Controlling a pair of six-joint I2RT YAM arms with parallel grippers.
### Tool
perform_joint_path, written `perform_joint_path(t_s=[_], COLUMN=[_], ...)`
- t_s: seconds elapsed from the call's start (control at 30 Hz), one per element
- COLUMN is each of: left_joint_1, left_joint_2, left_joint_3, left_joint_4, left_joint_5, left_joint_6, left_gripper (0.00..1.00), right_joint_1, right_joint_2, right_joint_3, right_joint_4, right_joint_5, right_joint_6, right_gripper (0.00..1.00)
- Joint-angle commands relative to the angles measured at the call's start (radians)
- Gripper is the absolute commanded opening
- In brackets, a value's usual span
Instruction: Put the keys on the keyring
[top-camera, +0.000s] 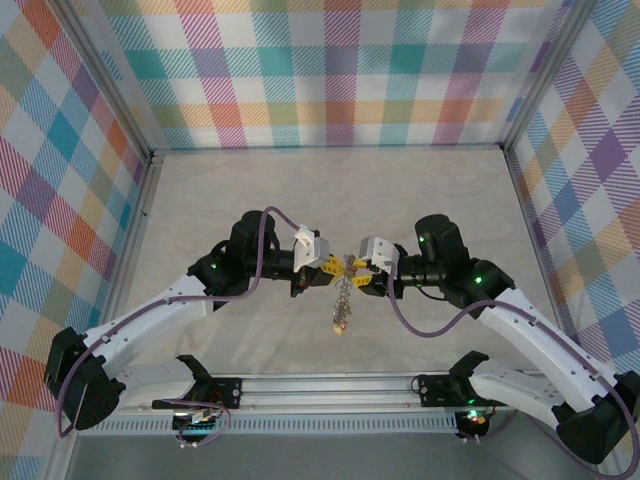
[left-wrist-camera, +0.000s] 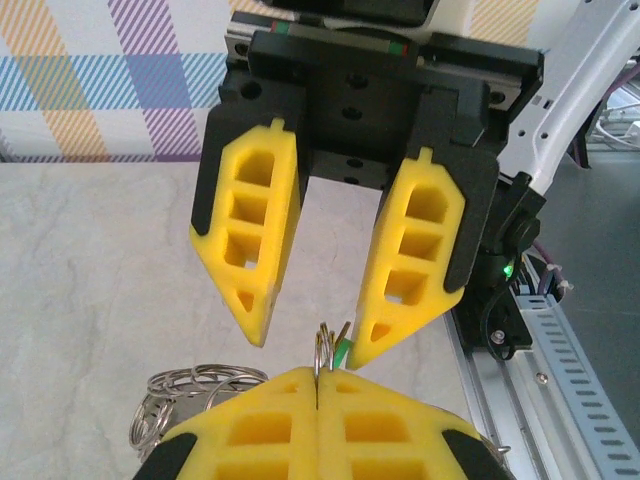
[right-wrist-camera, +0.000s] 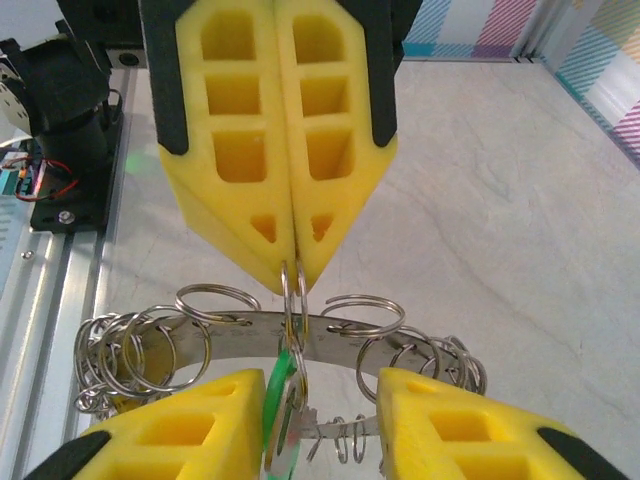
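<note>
Yellow foam fingers (right-wrist-camera: 235, 125) of the left gripper (right-wrist-camera: 293, 272) are squeezed tight together. Their tips pinch a small silvery wire ring (right-wrist-camera: 293, 300). That small ring belongs to a key.

Just under the left gripper's tips hangs a little silvery key with a green plastic tag (right-wrist-camera: 279, 388). The big flat silvery metal keyring (right-wrist-camera: 240, 328) runs sideways just under the left gripper too, crossing behind the pinched ring. Lots of little silvery rings (right-wrist-camera: 130, 352) are strung on both ends of it.

The right gripper (right-wrist-camera: 320, 385) faces the left gripper, tip to tip and very near. Its yellow fingers stand apart and grip nothing. The green-tagged key hangs in the gap between them.

Seen from the top, a bunch of small silvery rings (top-camera: 342, 305) dangles just beside the left gripper's tips, over the pale marbled table (top-camera: 250, 190).
</note>
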Motion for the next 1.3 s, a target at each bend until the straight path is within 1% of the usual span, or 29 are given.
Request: perform_joint_path(t_s=[0.0,0.1,0.17,0.23,0.67,0.77,0.9,1.0,1.1,1.27], left_joint_1=[0.008,0.008,0.010,0.010,0.010,0.010,0.009,0.010,0.009,0.010], left_joint_2=[-0.023,-0.028,-0.032,-0.035,-0.040,-0.037,-0.034,-0.034,-0.029,-0.023], left_joint_3=[0.020,0.018,0.018,0.019,0.025,0.023,0.020,0.019,0.018,0.019], left_joint_4=[0.009,0.004,0.003,0.004,0.010,0.019,0.032,0.042,0.051,0.061], left_joint_5=[0.037,0.039,0.041,0.044,0.058,0.063,0.061,0.059,0.061,0.061], left_joint_6=[0.028,0.030,0.030,0.030,0.038,0.034,0.031,0.028,0.028,0.025], left_gripper=[0.00,0.00,0.00,0.00,0.00,0.00,0.00,0.00,0.00,0.00], right_joint_1=[-0.009,-0.011,-0.013,-0.013,-0.015,-0.013,-0.015,-0.014,-0.014,-0.014], right_joint_2=[-0.017,-0.016,-0.009,0.001,0.018,0.018,0.022,0.027,0.035,0.038], right_joint_3=[0.024,0.023,0.026,0.031,0.010,0.002,-0.011,-0.014,-0.012,-0.012], right_joint_4=[0.022,0.029,0.026,0.015,0.012,0.018,0.040,0.047,0.049,0.044], right_joint_5=[-0.070,-0.094,-0.102,-0.107,-0.089,-0.104,-0.130,-0.151,-0.166,-0.152], right_joint_6=[0.013,0.021,0.022,0.019,0.026,0.031,0.045,0.048,0.048,0.043], right_gripper=[0.36,0.35,0.20,0.14,0.14,0.09,0.09,0.03,0.04,0.07])
